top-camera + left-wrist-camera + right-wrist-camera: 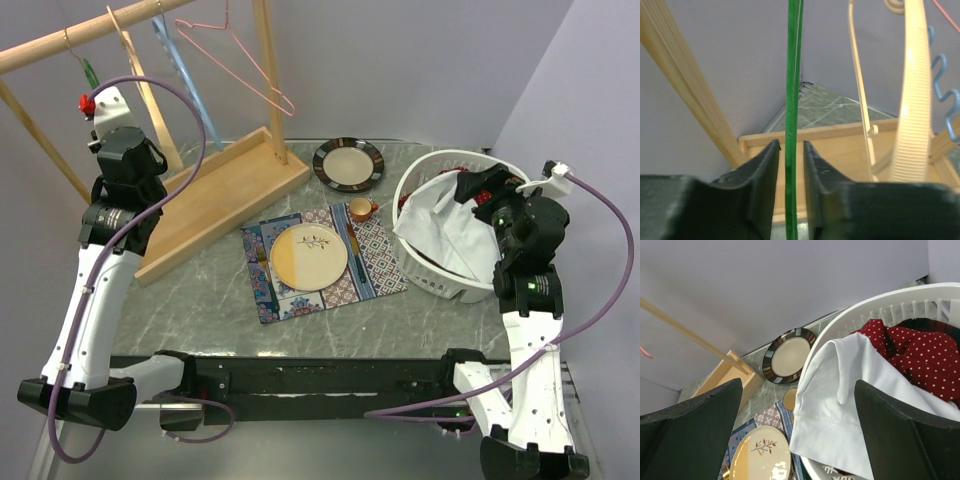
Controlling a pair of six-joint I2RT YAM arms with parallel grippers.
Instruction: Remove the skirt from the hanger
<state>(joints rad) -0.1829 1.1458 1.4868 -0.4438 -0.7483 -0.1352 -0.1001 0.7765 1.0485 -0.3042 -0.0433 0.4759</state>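
A robot lab staged as a home: bare lilac walls (420,60) close in a marbled worktop (200,290). A wooden clothes rack (225,185) stands past the left jaws, a white laundry basket (440,283) under the right jaws, plates (308,256) between.

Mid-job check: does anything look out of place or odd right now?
The white garment spills over the rim of the basket instead of lying inside it. The green hanger between the fingers of the left gripper looks bare, with no skirt showing on it in any view.
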